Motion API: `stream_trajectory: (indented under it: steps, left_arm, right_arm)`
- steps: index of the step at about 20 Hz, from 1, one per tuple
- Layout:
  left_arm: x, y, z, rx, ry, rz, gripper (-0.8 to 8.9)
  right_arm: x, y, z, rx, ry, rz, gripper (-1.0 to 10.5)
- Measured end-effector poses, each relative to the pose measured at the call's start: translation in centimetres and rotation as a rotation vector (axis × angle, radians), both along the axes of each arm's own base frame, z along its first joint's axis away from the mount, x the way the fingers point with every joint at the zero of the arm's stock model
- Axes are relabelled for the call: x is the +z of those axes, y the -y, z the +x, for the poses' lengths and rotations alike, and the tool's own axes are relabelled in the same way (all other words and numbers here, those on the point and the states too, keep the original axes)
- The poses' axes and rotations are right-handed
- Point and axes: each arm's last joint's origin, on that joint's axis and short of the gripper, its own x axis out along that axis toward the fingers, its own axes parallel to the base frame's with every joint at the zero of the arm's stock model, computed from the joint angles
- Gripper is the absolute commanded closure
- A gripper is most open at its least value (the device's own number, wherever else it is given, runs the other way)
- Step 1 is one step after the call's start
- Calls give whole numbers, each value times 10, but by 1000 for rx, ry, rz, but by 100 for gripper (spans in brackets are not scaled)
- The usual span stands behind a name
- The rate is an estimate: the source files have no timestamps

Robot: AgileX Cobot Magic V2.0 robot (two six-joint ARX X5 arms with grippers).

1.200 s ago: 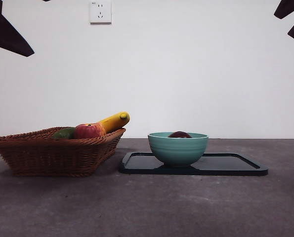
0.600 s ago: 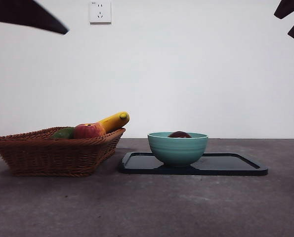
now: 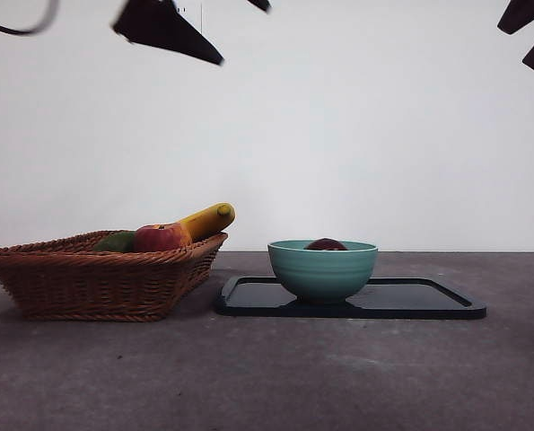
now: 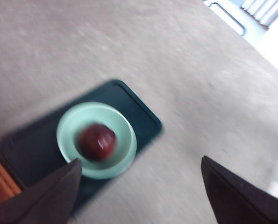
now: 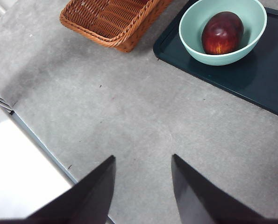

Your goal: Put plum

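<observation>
The plum, dark maroon and glossy, lies inside a teal bowl on a dark tray. In the front view only its top shows above the bowl's rim. My left gripper is open and empty, high above the bowl with the plum below it. One of its fingers shows dark at the top left of the front view. My right gripper is open and empty, high over bare table, at the top right corner of the front view.
A wicker basket stands left of the tray, holding a green fruit, a red-yellow apple and a banana. The basket also shows in the right wrist view. The table's edge runs near the right gripper.
The left arm has swung to the right along the top of the front view, from the left corner to above the basket. The right arm and the objects have not moved.
</observation>
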Motion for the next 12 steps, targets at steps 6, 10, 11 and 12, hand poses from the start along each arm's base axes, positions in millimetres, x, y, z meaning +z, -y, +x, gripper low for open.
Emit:
stream_trajectory:
  steps: [6, 10, 11, 12]
  left_arm:
    - [-29, 51, 57, 12, -34, 71, 409]
    - [-59, 79, 78, 32, -42, 131, 409]
    - [-67, 84, 81, 37, -45, 149, 409]
    - [-77, 89, 83, 38, -49, 175, 409]
  right_arm:
    - [0, 0, 0, 0, 0, 0, 755]
    - [0, 0, 0, 0, 0, 0, 755]
    - [0, 0, 0, 0, 0, 0, 756]
    - [0, 0, 0, 0, 0, 0, 755]
